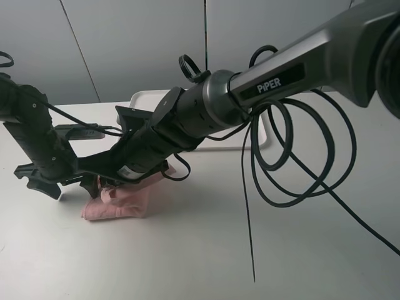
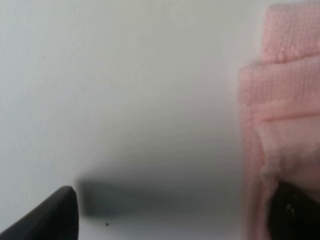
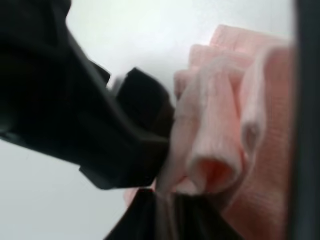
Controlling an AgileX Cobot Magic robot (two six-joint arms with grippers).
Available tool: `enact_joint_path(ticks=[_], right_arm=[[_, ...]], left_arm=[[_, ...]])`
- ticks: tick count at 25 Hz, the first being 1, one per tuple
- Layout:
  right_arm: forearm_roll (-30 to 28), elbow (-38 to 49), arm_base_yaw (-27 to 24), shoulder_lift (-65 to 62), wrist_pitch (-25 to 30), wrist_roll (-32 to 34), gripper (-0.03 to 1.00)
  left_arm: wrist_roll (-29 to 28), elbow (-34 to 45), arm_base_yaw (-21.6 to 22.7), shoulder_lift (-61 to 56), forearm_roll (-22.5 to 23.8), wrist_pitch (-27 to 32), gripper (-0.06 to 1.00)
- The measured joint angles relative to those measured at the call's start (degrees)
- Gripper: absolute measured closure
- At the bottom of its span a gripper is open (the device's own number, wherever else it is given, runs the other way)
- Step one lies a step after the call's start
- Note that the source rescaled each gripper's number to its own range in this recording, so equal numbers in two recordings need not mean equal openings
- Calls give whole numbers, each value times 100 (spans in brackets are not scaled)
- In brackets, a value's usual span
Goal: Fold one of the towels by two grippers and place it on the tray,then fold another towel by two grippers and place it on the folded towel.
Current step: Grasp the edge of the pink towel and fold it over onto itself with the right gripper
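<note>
A pink towel (image 1: 119,204) lies crumpled on the white table at the left. My right arm reaches across the middle, and its gripper (image 1: 106,185) is at the towel's near-left edge. In the right wrist view the right gripper (image 3: 167,217) is shut on a bunched fold of the towel (image 3: 225,125). My left gripper (image 1: 67,183) is just left of the towel, low over the table. In the left wrist view the left gripper (image 2: 175,215) is open, with one finger (image 2: 55,215) over bare table and the other against the towel's edge (image 2: 280,100). A second towel is not in view.
A white tray (image 1: 150,98) stands at the back of the table, mostly hidden behind my right arm. Black cables (image 1: 294,156) loop down from the right arm over the table's middle. The left arm's black body (image 3: 60,90) is close beside the right gripper.
</note>
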Motion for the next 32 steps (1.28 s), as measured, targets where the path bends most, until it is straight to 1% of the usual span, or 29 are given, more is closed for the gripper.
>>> enact_joint_path(ticks=[3,5,6,11,18,23,26,27,29,32], right_arm=[[66,-21,51,39,-33,-40,49],[149,-21,63,63,-46,-53,37],[169,-32,63,61,-46,-64,34],[194,-47,63,61,141,-315,32],[194,-47,63,95,598,-659,33],[194,-47,63,-116,652,-939,33],[172,-47,63,-376,587,-1045,33],[116,-47,63,-448,560,-1059,33],[-175,-57,63,-594,562,-1072,33],[-986,-56,63,-750,741,-954,33]], left_arm=[[11,0,0,0,0,0,-4],[39,0,0,0,-12,0,-4],[65,0,0,0,-12,0,-4],[87,0,0,0,-12,0,-4],[112,0,0,0,-12,0,-4],[112,0,0,0,-12,0,-4],[112,0,0,0,-12,0,-4],[112,0,0,0,-12,0,-4],[112,0,0,0,-12,0,-4],[112,0,0,0,-23,0,-4]])
